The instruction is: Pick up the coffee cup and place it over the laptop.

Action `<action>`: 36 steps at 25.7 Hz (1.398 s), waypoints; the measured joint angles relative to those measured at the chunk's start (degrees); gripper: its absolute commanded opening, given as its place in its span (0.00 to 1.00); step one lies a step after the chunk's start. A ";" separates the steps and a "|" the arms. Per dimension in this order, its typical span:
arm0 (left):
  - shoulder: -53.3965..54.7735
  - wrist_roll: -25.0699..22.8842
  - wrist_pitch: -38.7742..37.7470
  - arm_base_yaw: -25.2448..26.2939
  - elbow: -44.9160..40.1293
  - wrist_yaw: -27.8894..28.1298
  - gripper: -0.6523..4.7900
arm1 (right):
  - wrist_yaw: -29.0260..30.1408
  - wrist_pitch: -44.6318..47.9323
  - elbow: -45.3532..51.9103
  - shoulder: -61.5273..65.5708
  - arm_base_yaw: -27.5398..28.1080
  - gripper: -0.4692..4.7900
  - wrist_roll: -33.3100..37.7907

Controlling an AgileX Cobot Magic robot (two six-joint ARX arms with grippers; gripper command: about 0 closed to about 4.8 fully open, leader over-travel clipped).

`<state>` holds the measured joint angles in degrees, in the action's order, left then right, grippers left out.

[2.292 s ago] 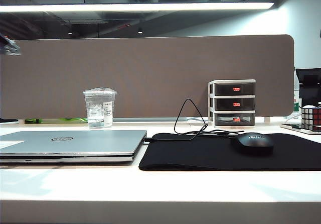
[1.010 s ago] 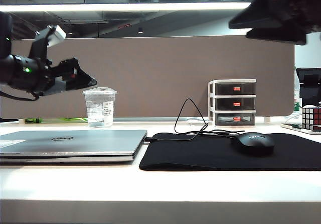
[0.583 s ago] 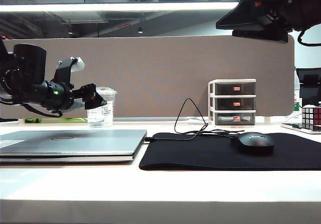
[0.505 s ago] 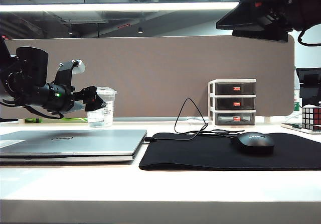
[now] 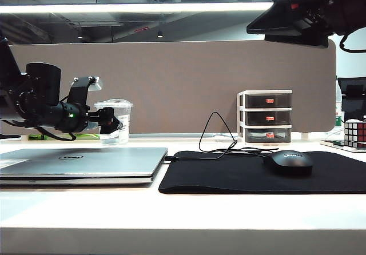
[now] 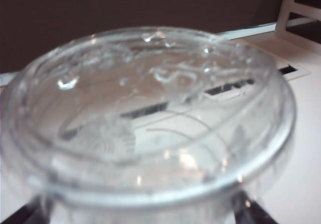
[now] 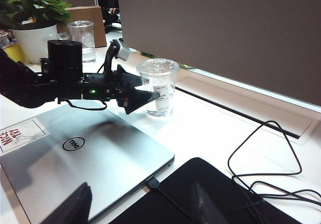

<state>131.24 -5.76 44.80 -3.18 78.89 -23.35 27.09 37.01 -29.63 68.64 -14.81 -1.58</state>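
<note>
Clear plastic marks the coffee cup point(image 5: 114, 122), which stands upright on the white table point(image 5: 183, 209) behind the closed laptop point(image 5: 80, 164), near the grey divider panel point(image 5: 189, 83). Its domed lid fills the left wrist view point(image 6: 145, 118), very close and blurred. The left gripper point(image 5: 111, 120) reaches in level from the left of the exterior view, above the back part of the laptop, and its black fingers point(image 7: 143, 97) stand spread at the cup's side, about halfway up. From the right wrist view one finger tip overlaps the cup wall; whether it touches cannot be told. The cup still rests on the table, not lifted.

The right gripper point(image 5: 294, 29) hangs high at the upper right of the exterior view, well apart from the cup, and its two dark fingers point(image 7: 72, 209) show spread wide at the lower edge of its own wrist view, holding nothing. To the right of the laptop lies a black mouse mat point(image 5: 257, 175) with a black mouse point(image 5: 290, 162) on it and a looped cable point(image 5: 216, 132) behind. A small three-drawer organiser point(image 5: 265, 116) stands against the panel.
</note>
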 measured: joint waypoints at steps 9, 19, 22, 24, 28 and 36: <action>4.70 0.66 -3.96 -0.39 9.11 0.09 1.00 | 0.00 2.10 -0.02 0.13 0.00 0.61 -0.24; 7.41 3.34 -2.32 -1.49 11.89 4.98 1.00 | -0.02 3.04 -0.28 1.75 0.00 0.61 -0.24; 7.39 4.13 -1.68 -1.44 12.35 6.47 1.00 | 0.00 3.04 -0.28 1.75 0.00 0.61 -0.24; 7.41 4.13 -1.73 -1.44 12.35 6.47 1.00 | 0.00 3.08 -0.28 1.75 0.00 0.61 -0.24; 7.41 4.11 -1.44 -1.42 12.35 5.57 1.00 | 0.00 3.93 -0.31 2.84 0.00 0.61 -0.28; 7.41 4.00 0.42 -1.36 12.35 5.51 0.68 | 0.13 4.26 -0.31 3.21 0.00 0.61 -0.26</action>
<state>138.65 -1.76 45.21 -4.54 91.24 -17.85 27.22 41.28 -29.93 71.85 -14.81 -1.85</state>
